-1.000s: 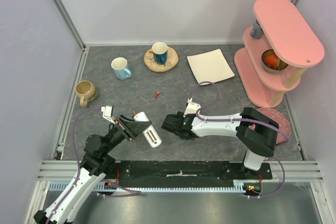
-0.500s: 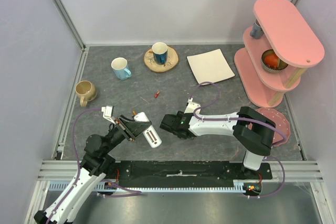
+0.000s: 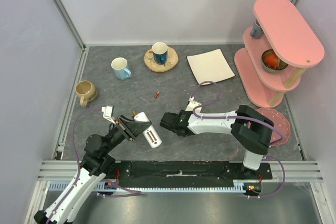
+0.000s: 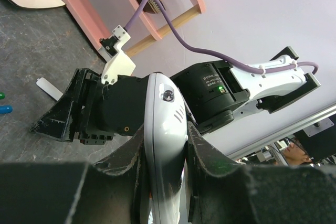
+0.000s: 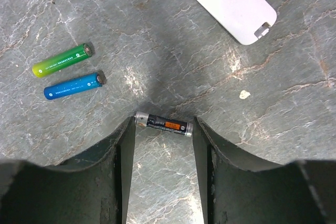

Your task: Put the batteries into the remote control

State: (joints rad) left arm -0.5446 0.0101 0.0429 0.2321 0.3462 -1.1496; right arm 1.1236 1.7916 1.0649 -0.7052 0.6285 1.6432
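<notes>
While left gripper (image 4: 167, 153) pinches remote control (image 4: 164, 114), right gripper (image 5: 164, 132) (half-spread) straddles black battery (image 5: 163, 124).

The grey veined surface (image 5: 173, 51) looks matt and stony; the slim white remote control (image 4: 164, 108) in the left hand (image 4: 167, 156) is smooth, glossy plastic.

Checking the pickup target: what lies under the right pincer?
Under the right pincer, a small black cylindrical battery with an orange label lies on the grey stone-patterned table, spanning the gap between the fingers; contact is unclear. The fingers hide the table beneath them.
</notes>
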